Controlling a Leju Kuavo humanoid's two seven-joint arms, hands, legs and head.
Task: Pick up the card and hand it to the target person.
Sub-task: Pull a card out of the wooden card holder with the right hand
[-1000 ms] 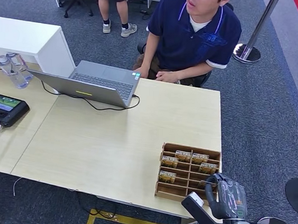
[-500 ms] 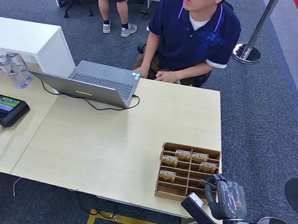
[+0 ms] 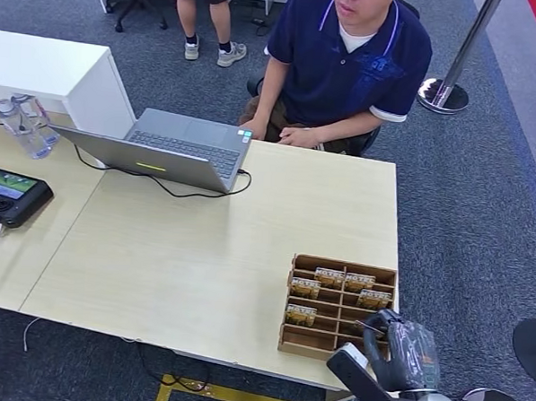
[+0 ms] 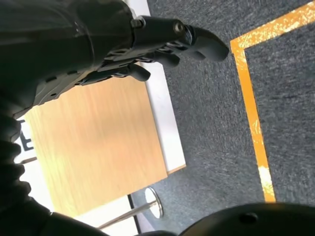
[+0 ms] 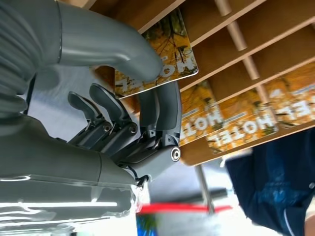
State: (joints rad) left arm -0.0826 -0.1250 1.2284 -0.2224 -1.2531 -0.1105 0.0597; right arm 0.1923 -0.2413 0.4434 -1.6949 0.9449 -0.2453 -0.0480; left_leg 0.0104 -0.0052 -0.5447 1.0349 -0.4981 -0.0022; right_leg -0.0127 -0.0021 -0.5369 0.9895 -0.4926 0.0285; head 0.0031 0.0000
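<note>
Over the rack, right hand pinches card.

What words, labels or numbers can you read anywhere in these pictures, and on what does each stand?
"HOTEL": on the card pinched by the right hand.
"HOTEL": on cards standing in the wooden rack.
Screen of the black device: too small to read.
Stickers on the laptop: too small to read.
</note>
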